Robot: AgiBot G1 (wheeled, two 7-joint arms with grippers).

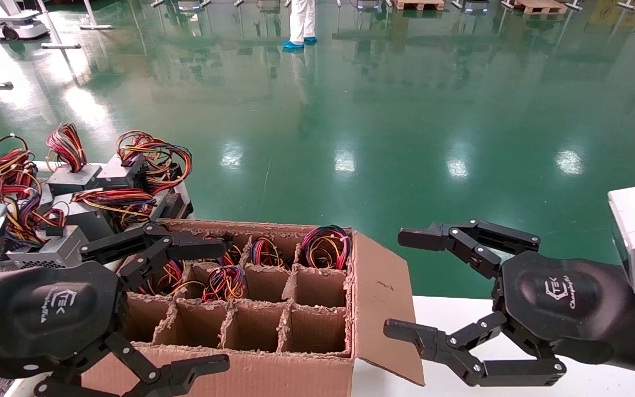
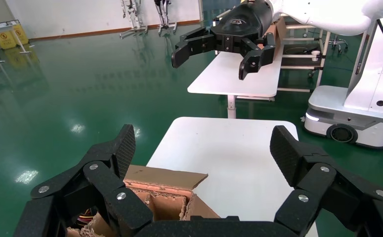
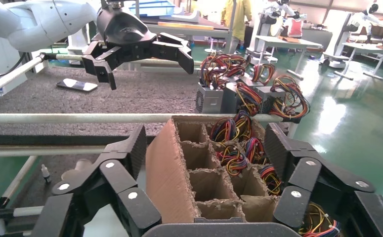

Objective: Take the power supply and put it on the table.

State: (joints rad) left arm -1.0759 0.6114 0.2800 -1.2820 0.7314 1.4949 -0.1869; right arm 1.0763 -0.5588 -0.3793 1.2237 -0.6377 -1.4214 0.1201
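hovering over the near left corner of the cardboard box [image 1: 251,309], the left hand [image 1: 146,309] has its fingers spread wide and holds nothing. the box sits on the white counter [image 1: 461,309] and is split by dividers into cells; the far and left cells each show a looped bundle of coloured wires poking up, so power supplies seem to stand in them with the wires on top, while the near cells look empty. the nearest reachable power supply [image 1: 224,282] is in a cell just beyond the left hand's upper finger, probably why that hand is posed above this side of the box. the right hand [image 1: 405,286] hangs off the box's right flap, over the white counter, likewise fully open and empty, apparently waiting. several more supplies [image 1: 97,182] already lie in a cluster on the dark felt counter [image 3: 145,94] to the robot's left, just past the box, their wire loops upward. judging from that, the drop spot lies close beside the left arm, so a lift straight up out of the cell and a short swing leftward should serve
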